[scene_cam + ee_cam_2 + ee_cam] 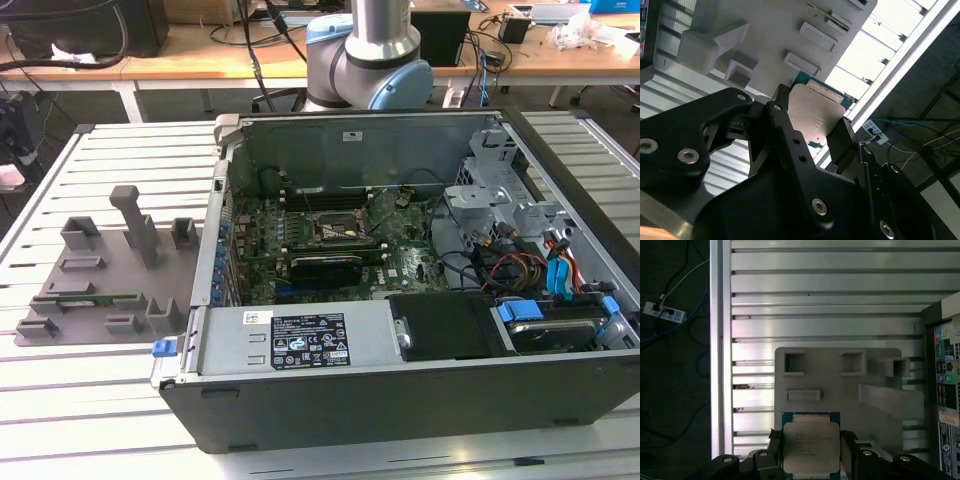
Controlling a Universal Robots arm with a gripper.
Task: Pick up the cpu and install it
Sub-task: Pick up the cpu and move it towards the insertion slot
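Black linkages of the hand [815,120] are crowding the foreground in the second wrist view, and its two fingers [782,107] are closing narrowly on opposite edges of the cpu [817,112], gripping it between them. In the first wrist view the hand [811,445] is holding the cpu [810,440] with its silvery top plate facing the camera and a thin green rim showing around it. The chip is hanging above the near edge of the grey fixture plate [840,385], apart from it, over the plate's raised blocks and square pockets. That fixture plate [765,30] is lying flat on the slatted aluminium tabletop [815,305], near one long edge, and a power strip [665,313] is sitting on the dark floor beyond that edge. In the exterior view the fixture plate [100,270] is sitting on the exterior view's left, just beside the open computer case [400,380], which is lying on its side on the tabletop [120,150]. Inside the case, the black-framed socket [335,228] is sitting on the green motherboard. Behind the case, the robot arm [370,60] is rising out of the picture.
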